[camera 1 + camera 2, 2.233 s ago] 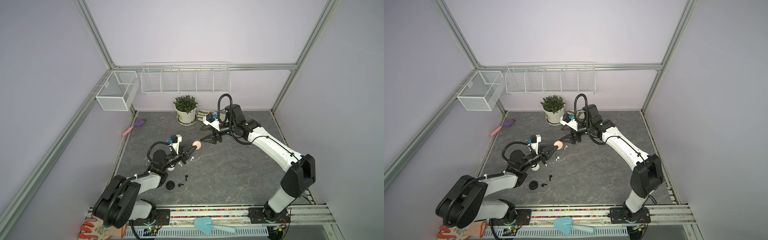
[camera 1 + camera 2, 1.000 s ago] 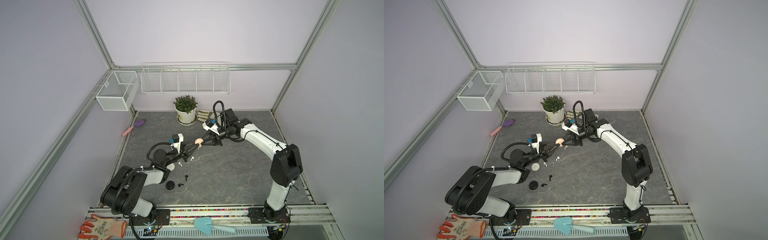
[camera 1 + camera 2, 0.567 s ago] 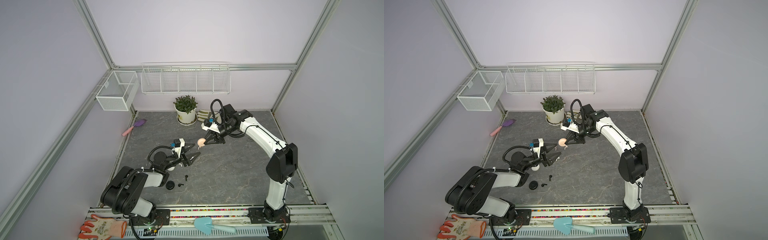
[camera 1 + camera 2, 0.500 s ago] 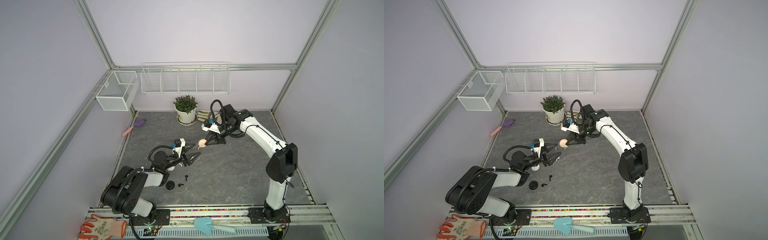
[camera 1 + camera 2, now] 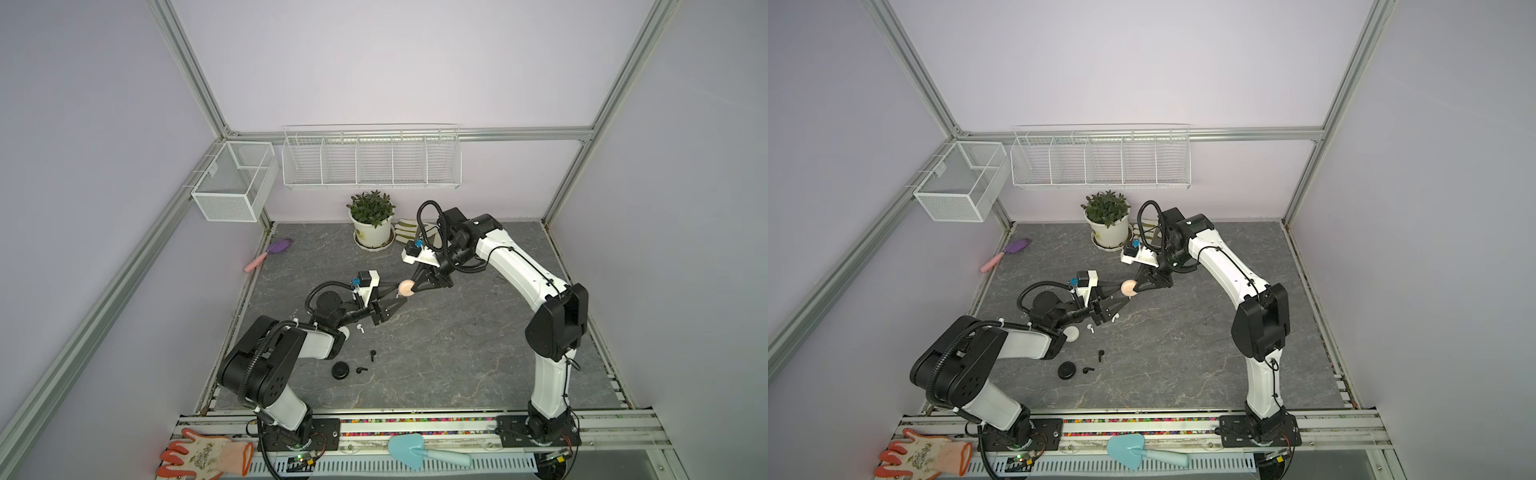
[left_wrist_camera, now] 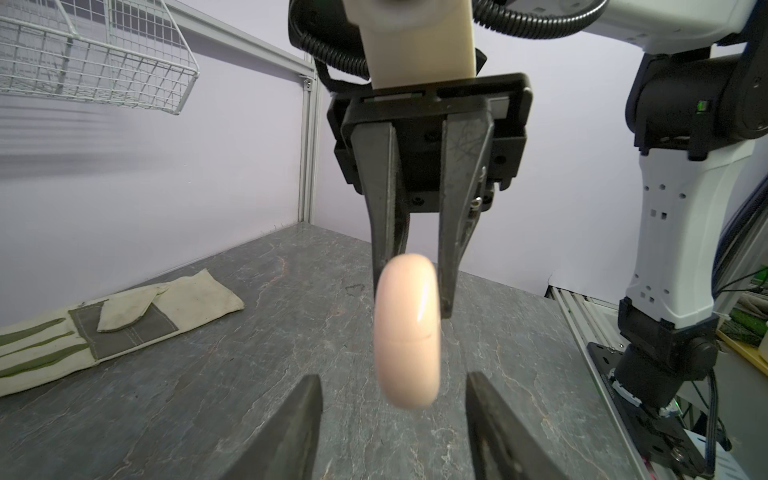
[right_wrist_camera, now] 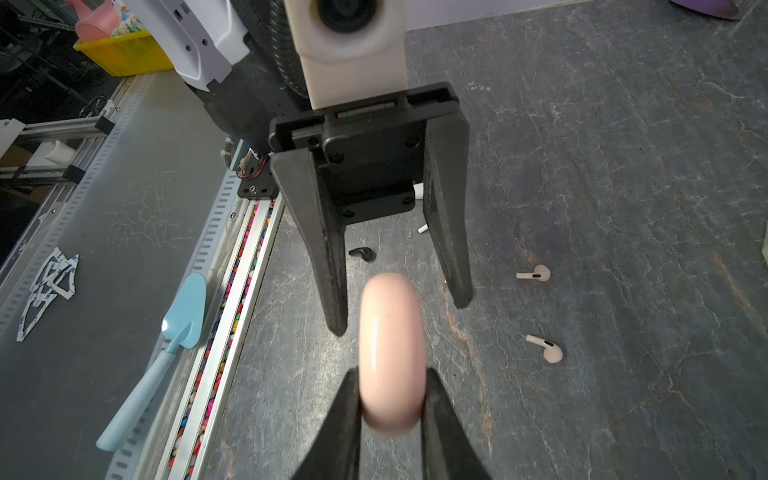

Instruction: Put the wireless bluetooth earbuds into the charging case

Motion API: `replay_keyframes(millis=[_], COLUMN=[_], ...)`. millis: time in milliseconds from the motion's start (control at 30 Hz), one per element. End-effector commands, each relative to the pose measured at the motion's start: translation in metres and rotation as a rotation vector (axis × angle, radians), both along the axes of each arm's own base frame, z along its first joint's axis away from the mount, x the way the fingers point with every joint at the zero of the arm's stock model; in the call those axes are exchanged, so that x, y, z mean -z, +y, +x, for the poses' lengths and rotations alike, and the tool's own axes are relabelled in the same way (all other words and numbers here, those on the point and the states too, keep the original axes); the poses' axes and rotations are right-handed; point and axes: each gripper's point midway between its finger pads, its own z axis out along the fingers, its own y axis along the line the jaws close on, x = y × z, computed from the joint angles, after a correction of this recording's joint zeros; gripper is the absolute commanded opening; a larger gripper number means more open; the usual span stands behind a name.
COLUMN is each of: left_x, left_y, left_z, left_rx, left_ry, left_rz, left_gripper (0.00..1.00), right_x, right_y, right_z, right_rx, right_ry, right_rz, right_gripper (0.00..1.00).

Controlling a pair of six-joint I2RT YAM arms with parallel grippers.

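Right wrist: tool [image 7: 390,388] apparently pinches case [image 7: 390,328].

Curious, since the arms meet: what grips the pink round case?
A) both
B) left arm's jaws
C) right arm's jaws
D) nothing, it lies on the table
C: the right arm's jaws pinch the pink case, while the left arm's jaws stand open.

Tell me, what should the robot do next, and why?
Probably close the left hand on the glossy pink rounded charging case: its open fingers flank the free end, while the right hand pinches the other end.
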Motion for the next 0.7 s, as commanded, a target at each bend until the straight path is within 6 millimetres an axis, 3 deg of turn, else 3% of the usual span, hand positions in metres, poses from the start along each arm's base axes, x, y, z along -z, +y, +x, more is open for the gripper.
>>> replay_keyframes(millis=[0, 533, 567, 633, 667], left_x=[-0.018, -0.022, -0.023, -0.023, -0.022], left_y=[-0.004, -0.006, -0.006, -0.006, -0.006], left_z=[-0.005, -0.007, -0.006, -0.006, -0.005], left_rx=[0.035, 0.062, 0.061, 0.059, 0.058], left_ry=[-0.068, -0.064, -0.066, -0.060, -0.054], left_rz=[-0.031, -0.037, -0.037, -0.039, -0.040], left_gripper=[0.54, 0.17, 0.14, 0.08, 0.06], right_x=[-0.003, -0.002, -0.002, -0.002, -0.003], right_y=[0.005, 0.013, 0.014, 0.015, 0.014], right_z=[-0.008, -0.008, -0.008, -0.007, -0.006], right_rx=[-0.037, -0.050, -0.052, -0.053, -0.047], right_ry=[0.001, 0.000, -0.001, -0.014, -0.019], right_rz=[0.004, 0.000, 0.000, 0.001, 0.001], right_gripper=[0.19, 0.20, 0.24, 0.45, 0.50])
